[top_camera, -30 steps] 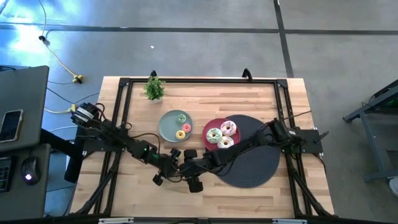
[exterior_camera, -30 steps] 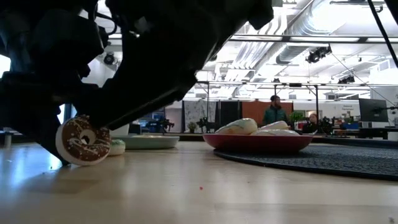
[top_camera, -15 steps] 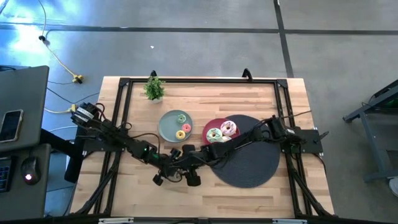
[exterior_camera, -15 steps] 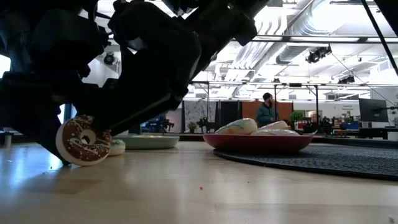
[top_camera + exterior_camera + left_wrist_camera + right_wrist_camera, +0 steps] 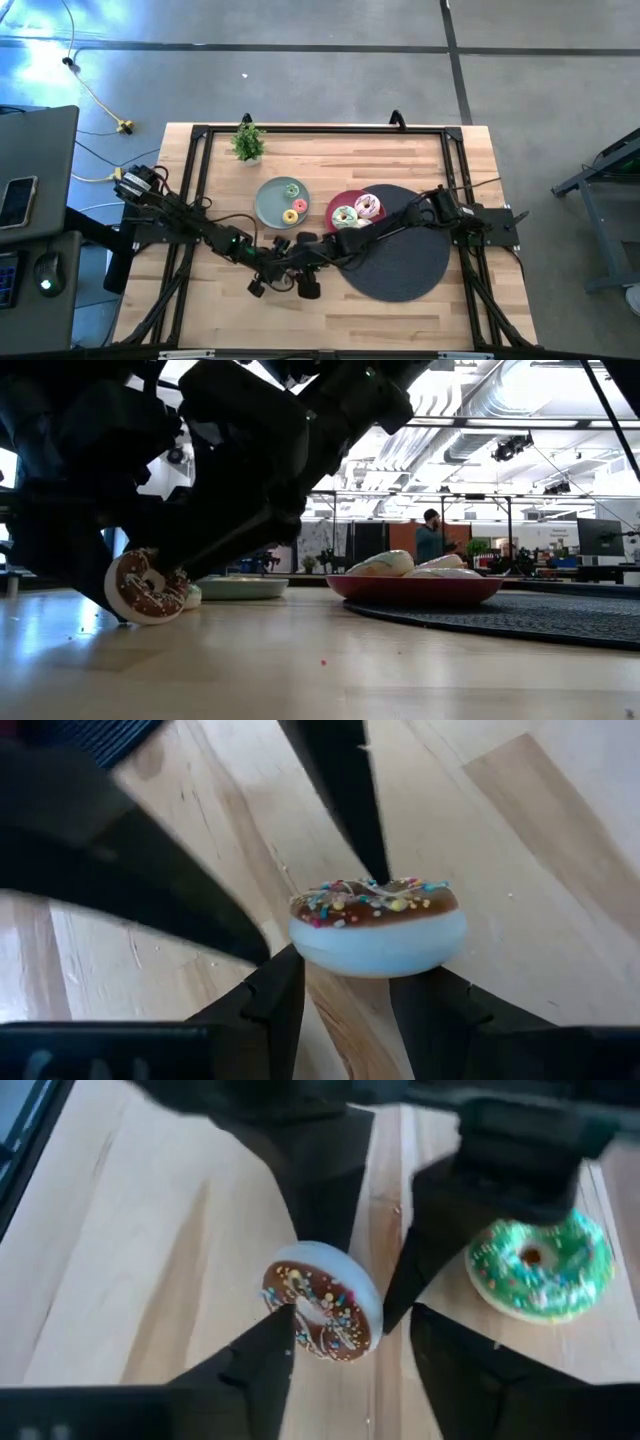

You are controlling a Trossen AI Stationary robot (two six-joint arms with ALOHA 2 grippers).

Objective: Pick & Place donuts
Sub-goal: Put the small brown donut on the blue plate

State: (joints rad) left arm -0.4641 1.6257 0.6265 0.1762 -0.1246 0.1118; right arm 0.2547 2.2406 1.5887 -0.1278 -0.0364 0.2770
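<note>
One chocolate-iced donut (image 5: 322, 1310) with coloured sprinkles stands on edge on the wooden table (image 5: 400, 160), clamped between the left gripper (image 5: 345, 995) fingers. The right gripper (image 5: 350, 1350) stands open around it. One green donut (image 5: 540, 1265) lies nearby. No writing is readable.

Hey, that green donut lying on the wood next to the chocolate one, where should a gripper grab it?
The green donut lies flat, icing up, so probably come straight down and pinch its outer rim on opposite sides, keeping clear of the tilted chocolate donut beside it.
</note>
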